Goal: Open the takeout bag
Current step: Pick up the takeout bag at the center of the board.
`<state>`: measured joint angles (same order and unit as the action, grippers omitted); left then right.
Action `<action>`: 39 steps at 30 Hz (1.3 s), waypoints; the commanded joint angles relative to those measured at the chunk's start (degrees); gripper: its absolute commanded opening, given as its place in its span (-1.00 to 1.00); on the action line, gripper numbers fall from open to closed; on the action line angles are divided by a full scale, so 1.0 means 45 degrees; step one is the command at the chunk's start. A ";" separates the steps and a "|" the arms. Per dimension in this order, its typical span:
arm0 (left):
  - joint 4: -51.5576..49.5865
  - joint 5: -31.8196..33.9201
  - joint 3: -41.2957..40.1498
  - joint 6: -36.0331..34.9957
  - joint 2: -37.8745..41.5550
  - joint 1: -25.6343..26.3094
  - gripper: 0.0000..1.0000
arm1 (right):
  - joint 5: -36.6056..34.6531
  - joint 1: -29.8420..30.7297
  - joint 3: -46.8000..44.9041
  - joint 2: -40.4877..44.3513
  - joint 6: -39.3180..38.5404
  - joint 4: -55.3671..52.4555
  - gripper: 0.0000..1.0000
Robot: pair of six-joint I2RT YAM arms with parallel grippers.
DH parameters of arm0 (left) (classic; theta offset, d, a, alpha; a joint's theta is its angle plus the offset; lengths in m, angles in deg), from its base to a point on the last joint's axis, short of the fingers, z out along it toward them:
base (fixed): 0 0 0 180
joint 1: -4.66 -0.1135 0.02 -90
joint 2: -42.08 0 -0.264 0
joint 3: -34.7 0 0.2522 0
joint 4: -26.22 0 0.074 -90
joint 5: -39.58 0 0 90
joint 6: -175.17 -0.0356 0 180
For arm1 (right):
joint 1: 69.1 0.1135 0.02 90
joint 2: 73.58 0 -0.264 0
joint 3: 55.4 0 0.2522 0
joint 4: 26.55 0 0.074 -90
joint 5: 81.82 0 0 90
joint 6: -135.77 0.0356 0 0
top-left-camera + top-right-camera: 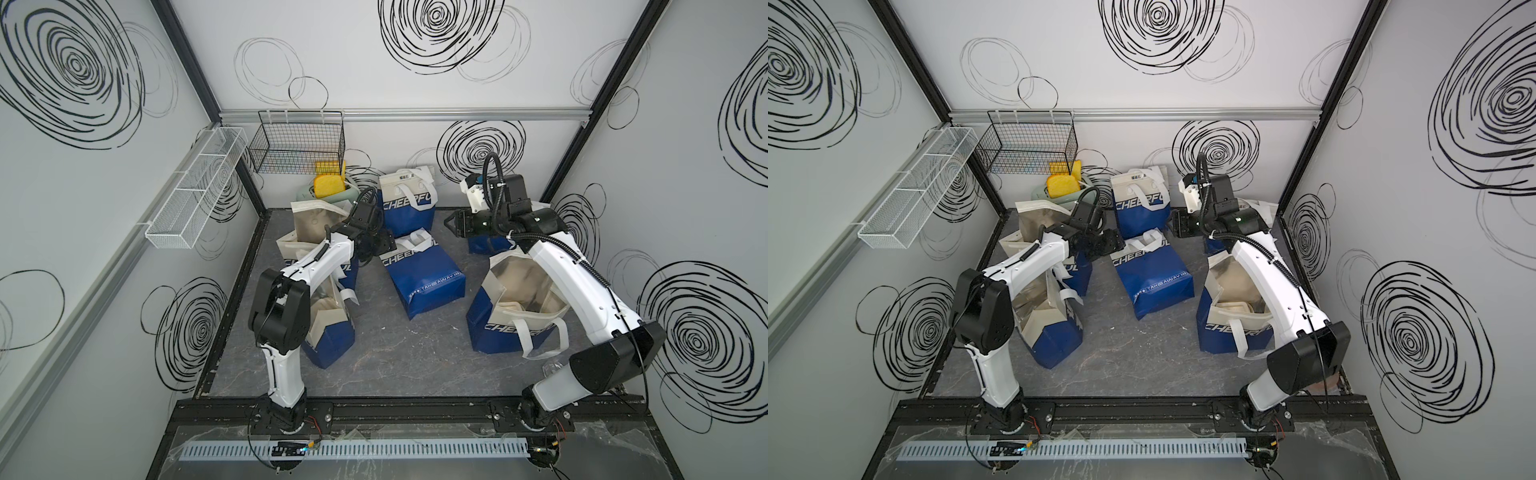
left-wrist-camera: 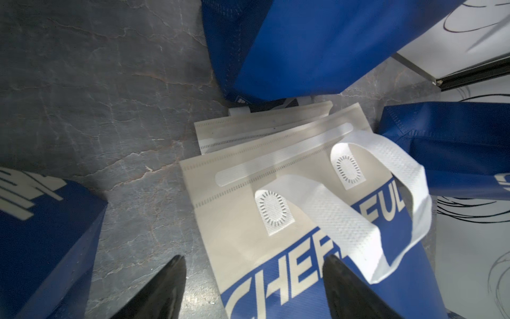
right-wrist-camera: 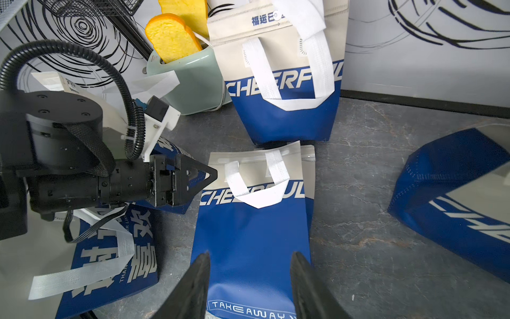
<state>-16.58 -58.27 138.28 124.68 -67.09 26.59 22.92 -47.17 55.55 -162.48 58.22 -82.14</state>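
Observation:
The takeout bag (image 1: 424, 278) (image 1: 1152, 278) lies flat mid-table, blue with a beige top band, sealed flap and white handle (image 2: 358, 221). My left gripper (image 1: 387, 246) (image 1: 1115, 244) hovers just over its top left corner. In the left wrist view this gripper (image 2: 254, 265) is open, with the bag's "CHEERFUL" print (image 2: 276, 279) below and nothing between the fingers. My right gripper (image 1: 451, 222) (image 1: 1174, 224) hangs higher, off the bag's far right. It is open in the right wrist view (image 3: 249, 259), looking down on the bag (image 3: 254, 226) and the left gripper (image 3: 208, 175).
A closed upright bag (image 1: 407, 203) stands behind the flat one. Two opened bags (image 1: 328, 332) (image 1: 309, 226) crowd the left arm, and another (image 1: 515, 320) sits under the right arm. A toaster with yellow bread (image 1: 328, 187), a black wire basket (image 1: 297, 143) and a white basket (image 1: 195, 191) are back left.

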 commanded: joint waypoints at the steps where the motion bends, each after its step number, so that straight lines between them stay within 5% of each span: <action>1: 0.0191 -0.0038 -0.0273 0.0183 0.0300 -0.0264 0.63 | -0.0002 -0.0040 -0.0149 0.0346 -0.0110 0.0113 0.01; 39: 0.3142 -0.1688 -0.0719 0.2024 -0.1236 -0.0658 0.34 | -0.0619 -0.0039 -0.1079 0.1206 -0.0394 -0.0266 0.01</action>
<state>-5.50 -64.72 134.39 131.61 -70.06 24.10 20.58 -47.17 51.36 -158.48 56.88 -82.29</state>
